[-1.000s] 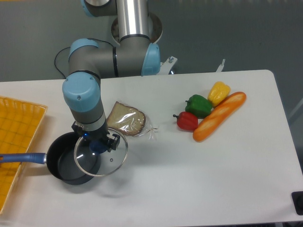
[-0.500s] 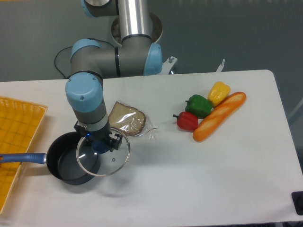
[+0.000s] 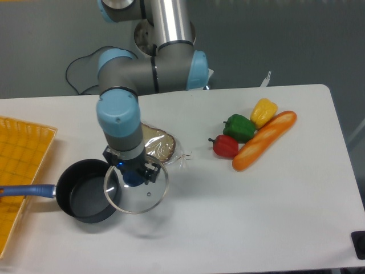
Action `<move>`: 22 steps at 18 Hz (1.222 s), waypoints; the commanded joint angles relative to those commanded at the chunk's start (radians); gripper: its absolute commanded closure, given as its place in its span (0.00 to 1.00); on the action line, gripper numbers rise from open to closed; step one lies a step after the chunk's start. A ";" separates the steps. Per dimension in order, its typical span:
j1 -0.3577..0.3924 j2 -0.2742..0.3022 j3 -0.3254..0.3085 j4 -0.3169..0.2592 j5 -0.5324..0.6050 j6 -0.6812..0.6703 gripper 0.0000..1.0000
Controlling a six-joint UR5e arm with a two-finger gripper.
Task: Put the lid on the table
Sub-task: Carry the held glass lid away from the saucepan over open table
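Lid (image 3: 137, 190) in my claw: the round glass disc with its metal rim hangs level under the gripper (image 3: 133, 177), which I read as clenched on the small blue knob at the centre, though the wrist hides most of the knob. From this fixed view the disc is carried above the surface; a faint shadow lies on the table (image 3: 239, 222) just below and in front of it, so I judge it is not yet touching down.

What matters for my next move is the overlap on the left. The lid's left edge hangs over the right rim of the black saucepan (image 3: 85, 197), while the rest of it is over bare white tabletop. The free spot lies to the right and toward the camera from the claw. I would shift it that way until the whole rim clears the pot, then lower straight down, keeping it flat, since a round lid has no long axis to line up.

Just behind the gripper sits a slice of bread in a clear wrapper (image 3: 159, 145), close enough that I would not drift backward. The peppers (image 3: 238, 127) and the baguette (image 3: 264, 140) lie well apart to the right. The yellow tray (image 3: 20, 165) is beyond the pot's blue handle (image 3: 25, 190).
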 joint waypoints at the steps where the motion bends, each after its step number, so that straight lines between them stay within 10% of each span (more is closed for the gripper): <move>1: 0.015 -0.002 0.000 0.000 0.000 0.008 0.56; 22: 0.141 -0.084 0.034 0.012 0.003 0.167 0.56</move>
